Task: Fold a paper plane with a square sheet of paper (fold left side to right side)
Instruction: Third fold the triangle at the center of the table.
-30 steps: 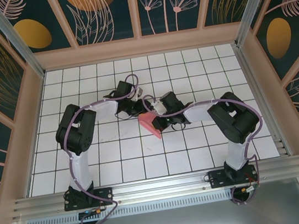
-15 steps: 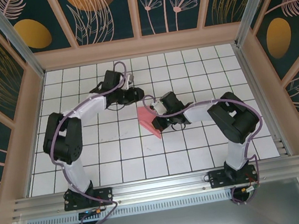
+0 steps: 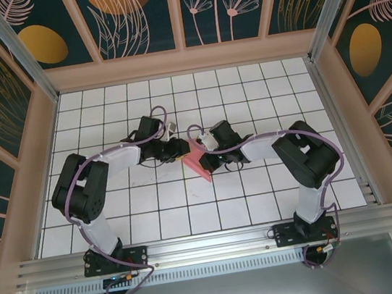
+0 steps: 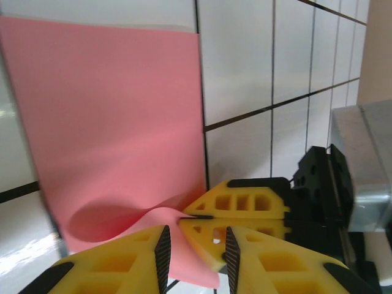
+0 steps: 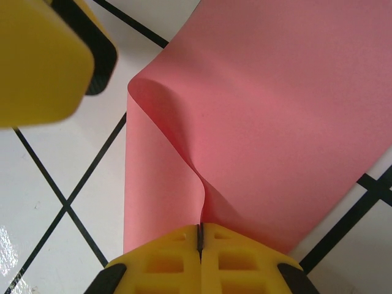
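The square sheet of paper (image 3: 199, 167) is pink-red and lies partly folded on the white grid, one flap curling up (image 5: 263, 110). My right gripper (image 5: 200, 231) is shut on the raised edge of that flap, which buckles just ahead of the fingertips. It sits at the sheet's right side (image 3: 202, 155). My left gripper (image 3: 182, 149) has come in from the left, its jaws apart (image 4: 195, 257). The sheet's lifted corner (image 4: 190, 263) and the tip of the right gripper's fingers (image 4: 245, 205) lie beyond and below its pads. Its finger (image 5: 37, 55) shows at the right wrist view's upper left.
The white grid table (image 3: 160, 203) spreads around both arms. Wooden side walls (image 3: 43, 154) and a back wall bound it. A metal rail (image 3: 209, 244) runs along the near edge by the arm bases.
The left arm swung out toward the back, then returned to the sheet's left edge with its jaws narrower than before. The right gripper and the sheet have held still.
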`<state>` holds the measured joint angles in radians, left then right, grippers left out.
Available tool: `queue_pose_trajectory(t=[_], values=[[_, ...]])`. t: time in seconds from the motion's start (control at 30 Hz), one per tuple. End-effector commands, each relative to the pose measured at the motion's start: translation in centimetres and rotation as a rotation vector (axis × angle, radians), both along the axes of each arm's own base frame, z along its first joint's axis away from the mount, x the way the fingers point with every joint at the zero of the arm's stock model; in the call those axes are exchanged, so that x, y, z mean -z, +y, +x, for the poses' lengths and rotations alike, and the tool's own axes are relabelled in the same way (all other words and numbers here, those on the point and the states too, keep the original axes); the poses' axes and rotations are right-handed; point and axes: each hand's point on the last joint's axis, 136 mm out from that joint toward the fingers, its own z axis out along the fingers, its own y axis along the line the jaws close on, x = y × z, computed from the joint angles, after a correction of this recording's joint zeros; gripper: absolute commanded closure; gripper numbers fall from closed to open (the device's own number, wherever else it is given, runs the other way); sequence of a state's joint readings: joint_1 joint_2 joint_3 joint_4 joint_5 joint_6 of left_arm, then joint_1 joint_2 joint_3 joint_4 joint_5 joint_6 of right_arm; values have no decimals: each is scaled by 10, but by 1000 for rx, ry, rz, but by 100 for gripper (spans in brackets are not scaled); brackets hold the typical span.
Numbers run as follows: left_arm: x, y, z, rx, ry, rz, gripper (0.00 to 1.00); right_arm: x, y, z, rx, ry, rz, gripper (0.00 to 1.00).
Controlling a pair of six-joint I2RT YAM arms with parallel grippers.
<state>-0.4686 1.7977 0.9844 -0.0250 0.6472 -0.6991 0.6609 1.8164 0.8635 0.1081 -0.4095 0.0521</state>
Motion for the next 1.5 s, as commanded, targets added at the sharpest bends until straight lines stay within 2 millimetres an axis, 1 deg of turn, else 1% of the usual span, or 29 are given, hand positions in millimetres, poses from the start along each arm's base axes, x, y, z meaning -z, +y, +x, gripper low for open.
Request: queue_pose_trajectory(t=[0.0,0.17,0.33,0.4,0.8,0.87,0.97,1.1,1.2,1.33,1.43,1.47], values=[[-4,-13,-2,15,-10,-41,67,30,-13,-20,-8,86,-80,100],[13,-15,-6,17,14,-3,67,29,-13,-20,-7,83,-81,100],[30,-9,-8,12,35,49,67,30,-14,-20,-7,83,-86,100],[42,-2,-17,11,57,80,67,30,-14,-20,-6,83,-86,100],[69,15,-29,0,92,171,68,30,-15,-18,-1,78,-97,100],[75,19,-31,-1,99,194,68,23,-13,-16,0,72,-79,100],[86,27,-33,-6,112,255,68,8,-7,-10,7,52,-45,99],[99,36,-37,-5,123,334,68,-13,-5,1,34,27,1,91],[108,40,-38,-4,129,377,68,-27,-8,8,60,10,29,84],[115,41,-40,-1,138,398,68,-39,-17,13,100,-9,22,80],[115,39,-40,2,137,398,68,-51,-22,10,110,-13,36,77],[115,39,-39,2,136,398,68,-56,-22,6,104,-6,50,77]])
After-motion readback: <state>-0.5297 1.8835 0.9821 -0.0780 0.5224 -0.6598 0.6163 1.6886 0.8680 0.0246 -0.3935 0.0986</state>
